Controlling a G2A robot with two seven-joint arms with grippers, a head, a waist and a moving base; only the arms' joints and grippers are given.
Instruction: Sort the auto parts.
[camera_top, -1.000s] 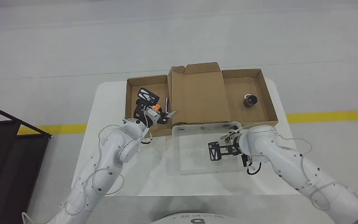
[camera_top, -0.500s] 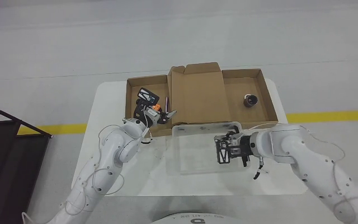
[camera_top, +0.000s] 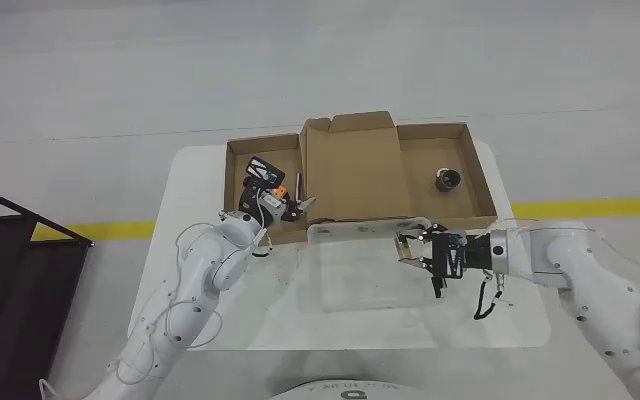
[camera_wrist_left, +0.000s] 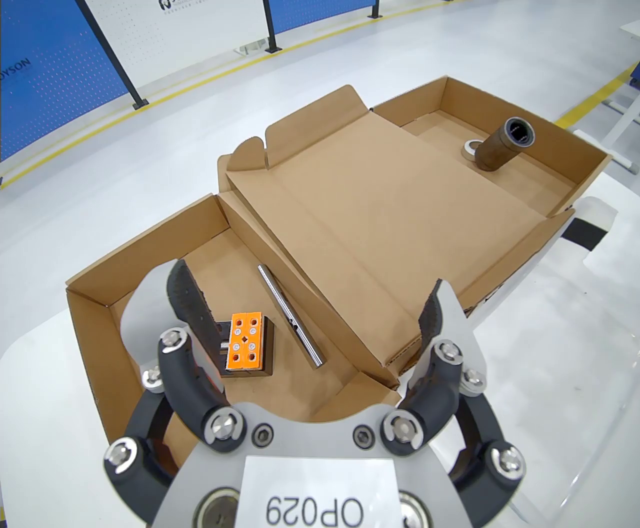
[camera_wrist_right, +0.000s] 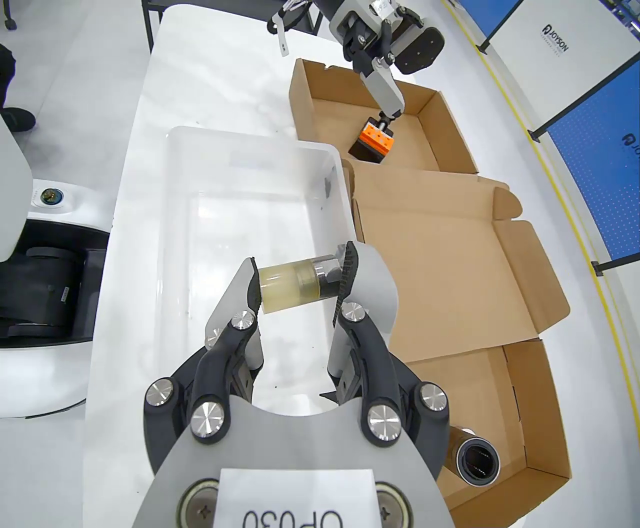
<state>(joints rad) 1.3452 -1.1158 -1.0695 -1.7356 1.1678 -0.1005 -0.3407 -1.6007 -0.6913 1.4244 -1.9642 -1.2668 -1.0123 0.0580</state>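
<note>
In the top view the left arm comes up from 7 o'clock. The left gripper (camera_top: 302, 204) hangs over the compartment at the 9 o'clock end of the cardboard box (camera_top: 350, 170), the same place as one second ago. The right arm enters from 4 o'clock with its forearm lying level. The right gripper (camera_top: 412, 248) is over the 1 o'clock corner of the clear tray (camera_top: 350, 295). One second ago it was nearer the tray's middle, and the arm has since swung out toward 3 o'clock.

In the left wrist view the left gripper (camera_wrist_left: 310, 295) has its jaws wide apart and nothing between them. Below it, an orange block (camera_wrist_left: 245, 342) and a metal rod (camera_wrist_left: 292, 317) lie near each other on the compartment floor. A dark tube (camera_wrist_left: 505, 142) is in the compartment at the other end.

In the right wrist view the right gripper (camera_wrist_right: 299, 280) is clamped on a pale cylinder (camera_wrist_right: 290, 291) with one dark end. It holds the cylinder crosswise over the tray, near the wall that faces the box.
</note>
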